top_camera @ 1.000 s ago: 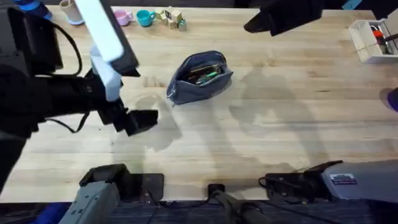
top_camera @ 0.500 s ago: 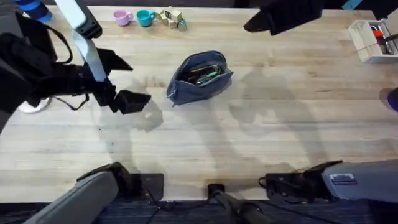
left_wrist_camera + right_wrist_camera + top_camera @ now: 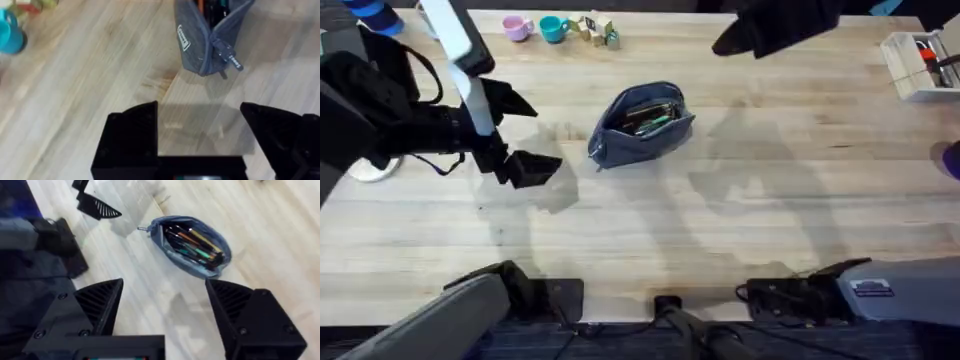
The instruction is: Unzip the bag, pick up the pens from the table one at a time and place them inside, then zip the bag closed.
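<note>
With the pens (image 3: pixel 192 242) already inside the bag (image 3: pixel 640 122), which lies unzipped mid-table (image 3: pixel 740 220), zipping appears next, so the left gripper (image 3: pixel 520 135) (spread wide, empty, just left of the bag) needs the zipper pull (image 3: pixel 229 56), while the right gripper (image 3: pixel 165 310) hovers open above.

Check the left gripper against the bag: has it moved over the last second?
Yes. In the overhead view the left gripper has shifted away from the bag, toward the table's left and far side; most of that came early. The bag stayed put.
</note>
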Available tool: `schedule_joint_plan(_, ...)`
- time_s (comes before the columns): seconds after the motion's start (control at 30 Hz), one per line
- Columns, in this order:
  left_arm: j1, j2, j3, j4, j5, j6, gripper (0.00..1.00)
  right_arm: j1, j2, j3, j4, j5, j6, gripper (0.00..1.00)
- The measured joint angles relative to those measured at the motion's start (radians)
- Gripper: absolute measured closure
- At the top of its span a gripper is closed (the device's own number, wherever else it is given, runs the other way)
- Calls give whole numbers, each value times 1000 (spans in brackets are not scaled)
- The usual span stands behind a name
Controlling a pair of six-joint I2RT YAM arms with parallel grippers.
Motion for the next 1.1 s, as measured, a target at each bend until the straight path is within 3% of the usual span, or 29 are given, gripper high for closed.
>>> schedule_joint_plan(0.23, 42, 0, 0, -9, 38, 149, 8, 17, 0, -115, 55, -34, 183, 5)
schedule_joint_plan(0.47, 104, 0, 0, -16, 73, 193, 8, 101, 0, -283, 250, -33, 395, 5)
schedule_joint_plan(0.6, 109, 0, 0, -17, 76, 199, 8, 161, 0, -323, 325, 86, 531, 6)
schedule_joint_plan(0.63, 109, 0, 0, -17, 82, 201, 8, 225, 0, -324, 360, 212, 623, 6)
schedule_joint_plan(0.83, 109, 0, 0, -17, 86, 205, 8, 376, 0, -324, 377, 393, 719, 5)
schedule_joint_plan(1.1, 109, 0, 0, -17, 85, 208, 8, 504, 0, -361, 381, 520, 778, 4)
